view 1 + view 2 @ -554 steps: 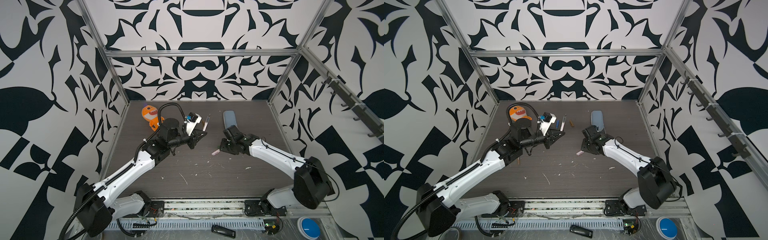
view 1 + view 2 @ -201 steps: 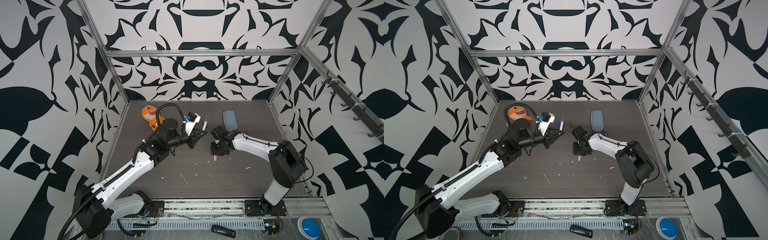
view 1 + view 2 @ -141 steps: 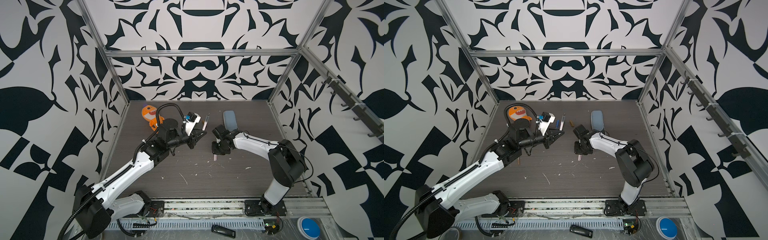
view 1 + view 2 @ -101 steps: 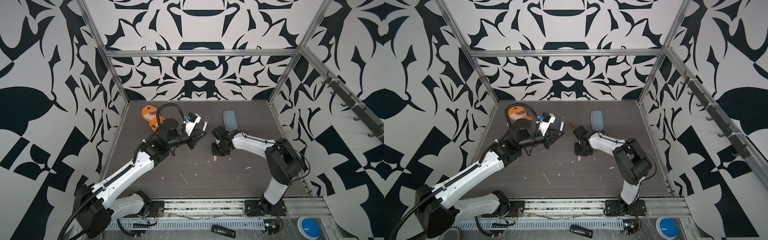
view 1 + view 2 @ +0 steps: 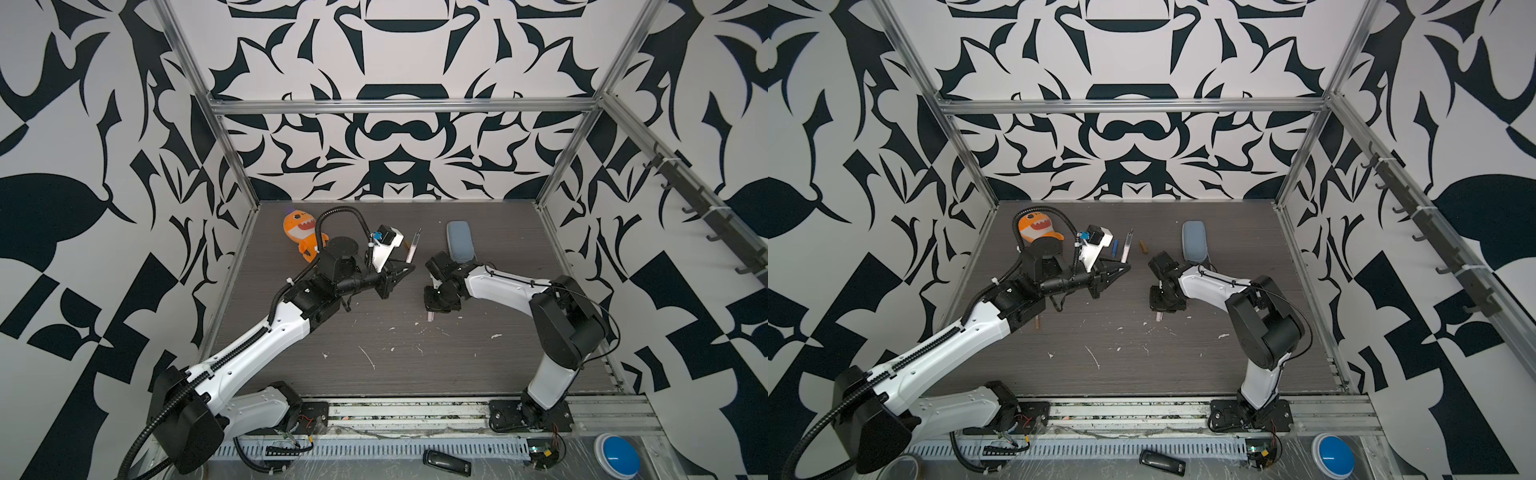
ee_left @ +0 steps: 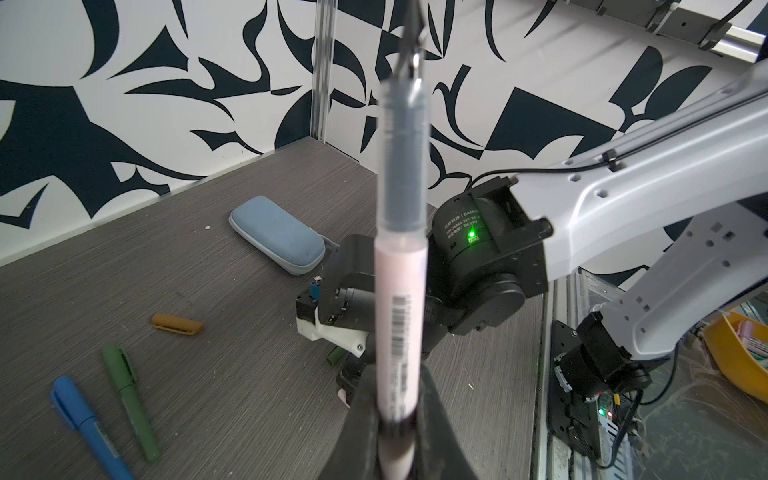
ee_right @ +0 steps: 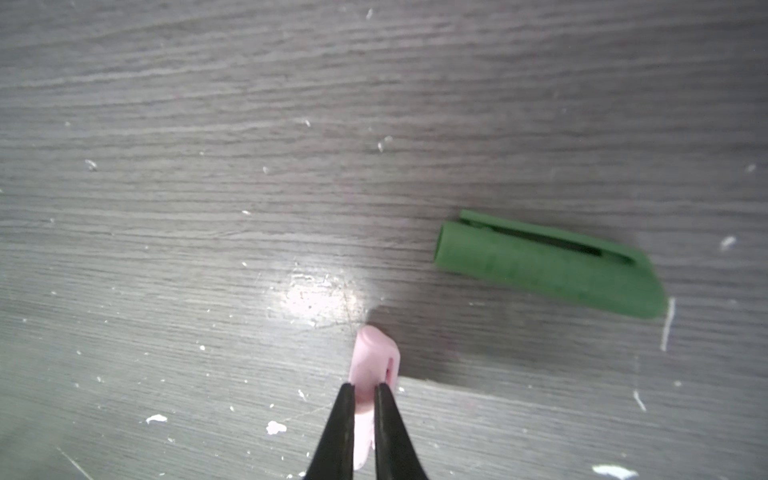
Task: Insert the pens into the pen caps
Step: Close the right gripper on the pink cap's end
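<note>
The left gripper (image 6: 399,419) was clamped on the pink pen (image 6: 401,291) near its rear end, centre frame in both top views. Just right, the right gripper (image 7: 365,399) pinched the pink cap (image 7: 374,353); both looked light, rigid, slippery.

Matt green cap (image 7: 548,266), smooth pink cap (image 7: 374,353), perhaps plastic, on grey wood-grain table (image 7: 208,208).

Grey wood-grain tabletop (image 7: 249,124), black-and-white leaf-patterned walls (image 5: 395,145)
A pale pink plastic cap (image 7: 374,361), dark green plastic cap (image 7: 548,266), white-pink barcoded pen (image 6: 401,311), blue plastic pen (image 6: 85,424), orange-brown stubby cap (image 6: 176,330).
</note>
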Controlling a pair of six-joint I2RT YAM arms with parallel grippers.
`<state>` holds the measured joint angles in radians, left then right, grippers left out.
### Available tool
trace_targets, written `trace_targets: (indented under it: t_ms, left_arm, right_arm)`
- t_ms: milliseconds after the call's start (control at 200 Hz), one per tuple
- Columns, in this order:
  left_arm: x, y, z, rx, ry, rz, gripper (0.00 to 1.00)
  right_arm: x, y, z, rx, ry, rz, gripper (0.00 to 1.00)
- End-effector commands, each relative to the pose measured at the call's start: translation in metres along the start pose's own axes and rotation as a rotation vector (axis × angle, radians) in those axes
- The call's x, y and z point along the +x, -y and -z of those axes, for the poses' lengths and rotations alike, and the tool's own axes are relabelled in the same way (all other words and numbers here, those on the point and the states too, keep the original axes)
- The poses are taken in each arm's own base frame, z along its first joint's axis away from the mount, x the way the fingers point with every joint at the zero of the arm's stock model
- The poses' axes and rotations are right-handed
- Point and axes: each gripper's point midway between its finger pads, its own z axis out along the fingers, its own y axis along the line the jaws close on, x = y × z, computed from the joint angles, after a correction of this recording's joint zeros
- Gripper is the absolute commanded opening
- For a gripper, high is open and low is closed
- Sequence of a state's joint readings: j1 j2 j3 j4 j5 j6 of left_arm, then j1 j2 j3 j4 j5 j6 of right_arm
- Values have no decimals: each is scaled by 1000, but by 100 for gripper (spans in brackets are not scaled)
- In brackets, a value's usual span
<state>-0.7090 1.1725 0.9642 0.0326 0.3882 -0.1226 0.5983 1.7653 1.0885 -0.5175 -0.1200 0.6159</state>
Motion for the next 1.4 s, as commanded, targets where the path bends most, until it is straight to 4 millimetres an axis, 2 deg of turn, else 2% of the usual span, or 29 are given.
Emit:
trace_targets:
  t_ms: [0, 220, 425, 730, 1070, 1390]
  left_arm:
    - [-4, 5, -1, 26, 6, -13, 0]
    - [-3, 5, -2, 31, 1, -9, 0]
    - [-3, 6, -3, 35, -2, -9, 0]
    - [-3, 10, -3, 57, -5, -7, 0]
    - [-3, 11, -3, 61, -6, -10, 0]
    - [-3, 12, -3, 62, -7, -16, 0]
  right_arm:
    - [-1, -3, 14, -29, 22, 43, 13]
    - [-3, -2, 18, -34, 29, 57, 15]
    - [-3, 2, 8, -27, 5, 54, 19]
    - [0, 8, 1, -4, -19, 44, 19]
    - [5, 7, -11, -25, -47, 37, 22]
    - [3, 11, -14, -6, -39, 26, 18]
